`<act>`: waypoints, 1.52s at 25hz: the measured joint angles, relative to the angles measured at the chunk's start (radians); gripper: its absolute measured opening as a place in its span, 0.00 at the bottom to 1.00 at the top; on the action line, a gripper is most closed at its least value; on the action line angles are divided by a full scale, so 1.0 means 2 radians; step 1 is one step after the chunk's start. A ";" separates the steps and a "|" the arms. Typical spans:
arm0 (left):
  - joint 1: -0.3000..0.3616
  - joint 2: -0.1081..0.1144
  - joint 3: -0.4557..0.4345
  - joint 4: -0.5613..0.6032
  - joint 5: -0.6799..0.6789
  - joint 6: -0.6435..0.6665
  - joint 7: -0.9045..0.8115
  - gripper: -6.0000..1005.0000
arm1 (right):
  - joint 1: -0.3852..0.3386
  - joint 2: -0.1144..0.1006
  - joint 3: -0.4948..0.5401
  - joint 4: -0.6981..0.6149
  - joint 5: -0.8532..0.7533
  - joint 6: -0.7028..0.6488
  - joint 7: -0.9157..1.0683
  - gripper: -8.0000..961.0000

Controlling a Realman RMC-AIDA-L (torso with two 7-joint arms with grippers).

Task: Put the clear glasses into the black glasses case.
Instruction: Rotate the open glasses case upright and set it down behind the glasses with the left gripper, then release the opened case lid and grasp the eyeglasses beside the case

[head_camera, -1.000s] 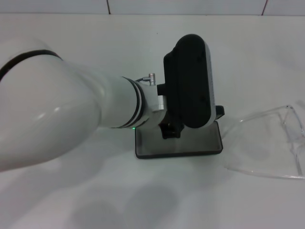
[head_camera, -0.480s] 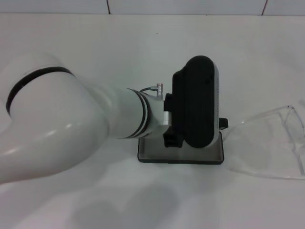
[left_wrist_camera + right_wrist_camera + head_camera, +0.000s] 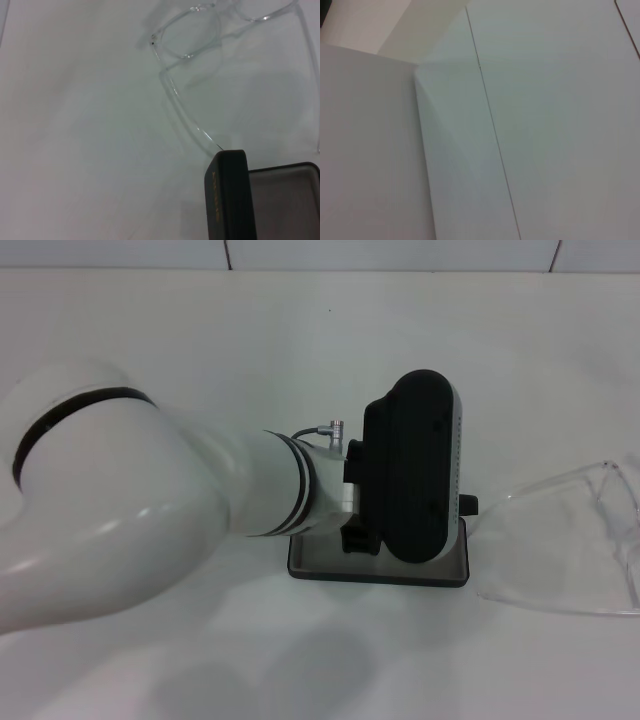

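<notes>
The left arm (image 3: 150,510) reaches in from the robot's left across the white desk (image 3: 300,340), its thick white forearm lying low and its black wrist housing turned end-up directly over the black glasses case (image 3: 330,562). The left gripper is at the case, but that housing covers it in the head view and the wrist view shows none of it, so whether the jaws are wide or narrow cannot be told. The case lies open on the desk, only its near edge and grey-lined tray showing below the wrist. In the left wrist view the open tray (image 3: 287,200) shows its grey lining, with the lid (image 3: 230,197) standing up on edge beside it, small orange lettering running along the lid; the part of the tray in view holds nothing. The clear glasses (image 3: 590,540) lie on the desk to the robot's right of the case, outside it, with one clear arm (image 3: 182,107) stretching toward the case's corner and ending just beside it. The right arm is out of sight; its wrist view shows only pale flat surfaces.
</notes>
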 joint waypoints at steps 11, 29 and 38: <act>0.019 0.000 -0.003 0.033 0.000 -0.002 -0.002 0.30 | -0.005 0.001 0.000 0.000 0.002 -0.002 0.000 0.84; 0.060 0.001 -0.049 0.198 -0.101 0.033 0.000 0.49 | 0.043 0.001 -0.006 -0.246 -0.221 0.093 0.314 0.84; 0.103 0.001 -0.200 0.211 -0.315 0.022 0.067 0.48 | 0.141 0.018 -0.093 -0.448 -0.513 0.085 0.557 0.84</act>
